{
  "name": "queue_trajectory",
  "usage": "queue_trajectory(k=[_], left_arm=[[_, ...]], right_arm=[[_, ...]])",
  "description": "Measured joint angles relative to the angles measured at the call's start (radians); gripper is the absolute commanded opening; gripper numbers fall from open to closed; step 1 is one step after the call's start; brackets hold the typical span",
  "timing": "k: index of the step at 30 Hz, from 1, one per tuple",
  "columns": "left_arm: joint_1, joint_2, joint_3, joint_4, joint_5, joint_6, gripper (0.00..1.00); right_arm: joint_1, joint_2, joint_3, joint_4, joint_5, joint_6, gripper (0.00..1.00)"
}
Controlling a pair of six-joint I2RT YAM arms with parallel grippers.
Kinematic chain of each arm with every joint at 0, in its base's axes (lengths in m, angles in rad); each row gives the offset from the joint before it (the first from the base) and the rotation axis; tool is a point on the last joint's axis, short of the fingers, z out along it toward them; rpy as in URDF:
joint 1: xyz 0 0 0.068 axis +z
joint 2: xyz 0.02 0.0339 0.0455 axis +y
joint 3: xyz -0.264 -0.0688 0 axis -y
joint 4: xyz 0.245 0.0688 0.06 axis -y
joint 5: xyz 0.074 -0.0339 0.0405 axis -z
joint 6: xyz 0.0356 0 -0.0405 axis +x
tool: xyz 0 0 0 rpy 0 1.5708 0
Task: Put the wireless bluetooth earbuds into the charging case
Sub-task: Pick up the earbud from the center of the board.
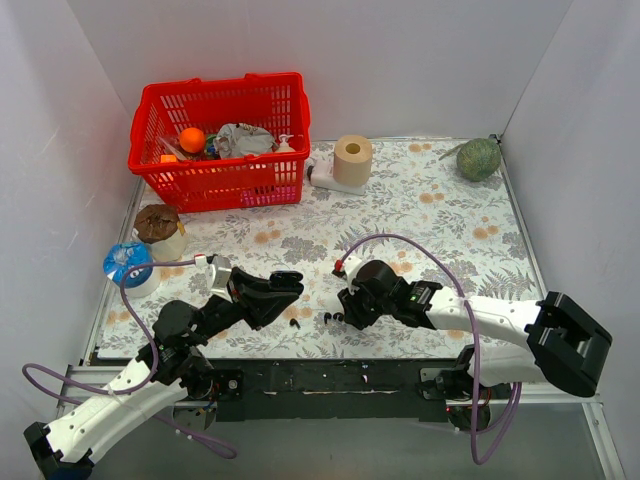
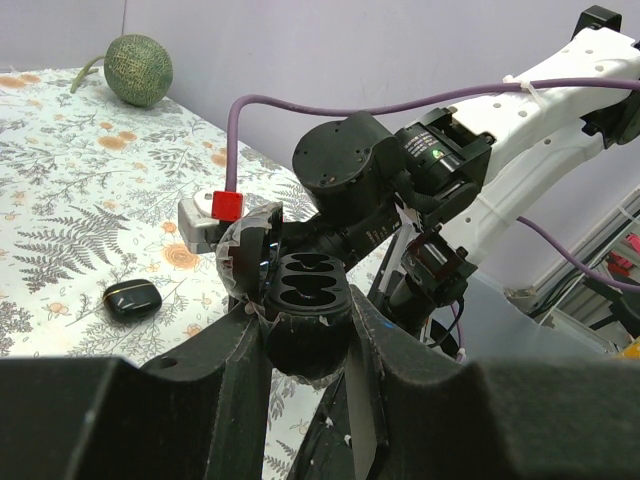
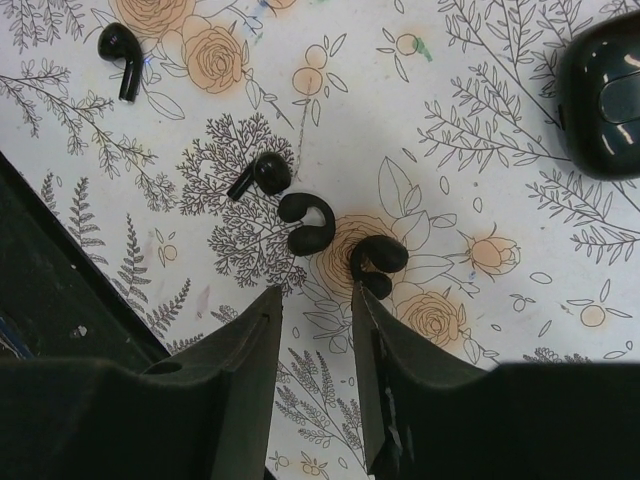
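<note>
My left gripper [image 2: 305,345] is shut on an open black charging case [image 2: 305,295], lid back and two empty sockets facing up; from above the left gripper [image 1: 272,292] hangs over the mat's near edge. Several tiny black earbuds lie on the floral mat: a stemmed one [image 3: 122,52], a second stemmed one [image 3: 262,173], and two hook-shaped ones [image 3: 306,222] [image 3: 377,262]. My right gripper [image 3: 315,295] hovers open just short of the hook-shaped pair, nothing between its fingers. Its right fingertip meets the nearer hooked bud. In the top view the right gripper [image 1: 345,308] points left at these specks [image 1: 328,318].
A second, closed black case [image 3: 605,95] lies on the mat to the right of the buds, also seen from the left wrist [image 2: 133,298]. At the back stand a red basket [image 1: 222,140], a paper roll [image 1: 352,160] and a green melon [image 1: 478,158]. A brown-topped cup [image 1: 158,228] stands at the left.
</note>
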Motion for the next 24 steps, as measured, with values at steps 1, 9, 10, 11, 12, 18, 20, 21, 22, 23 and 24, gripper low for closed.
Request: queue_trajectory(k=[1, 9, 10, 11, 12, 18, 20, 21, 22, 23, 24], left_arm=[[0.0, 0.0, 0.0, 0.0, 0.0, 0.0, 0.0], [0.0, 0.006, 0.0, 0.0, 0.0, 0.0, 0.0], [0.0, 0.008, 0.0, 0.0, 0.0, -0.001, 0.0], [0.0, 0.008, 0.0, 0.0, 0.0, -0.002, 0.0], [0.0, 0.008, 0.0, 0.0, 0.0, -0.002, 0.0], [0.0, 0.008, 0.0, 0.0, 0.0, -0.003, 0.0], [0.0, 0.008, 0.0, 0.0, 0.0, -0.003, 0.0], [0.0, 0.008, 0.0, 0.0, 0.0, -0.003, 0.0], [0.0, 0.008, 0.0, 0.0, 0.0, -0.003, 0.0], [0.0, 0.008, 0.0, 0.0, 0.0, -0.005, 0.0], [0.0, 0.008, 0.0, 0.0, 0.0, -0.006, 0.0]], right_arm=[[0.0, 0.006, 0.0, 0.0, 0.0, 0.0, 0.42], [0.0, 0.035, 0.002, 0.007, 0.008, 0.002, 0.44], [0.0, 0.041, 0.002, 0.01, 0.008, 0.003, 0.44], [0.0, 0.048, 0.002, 0.013, 0.01, 0.003, 0.44], [0.0, 0.052, 0.002, 0.015, 0.014, 0.003, 0.44], [0.0, 0.057, 0.002, 0.023, 0.032, 0.008, 0.44], [0.0, 0.057, 0.002, 0.024, 0.042, 0.012, 0.44], [0.0, 0.057, 0.002, 0.024, 0.048, 0.013, 0.44], [-0.001, 0.057, 0.002, 0.024, 0.053, 0.016, 0.44], [-0.002, 0.057, 0.002, 0.024, 0.059, 0.017, 0.44], [-0.002, 0.057, 0.002, 0.024, 0.064, 0.018, 0.44]])
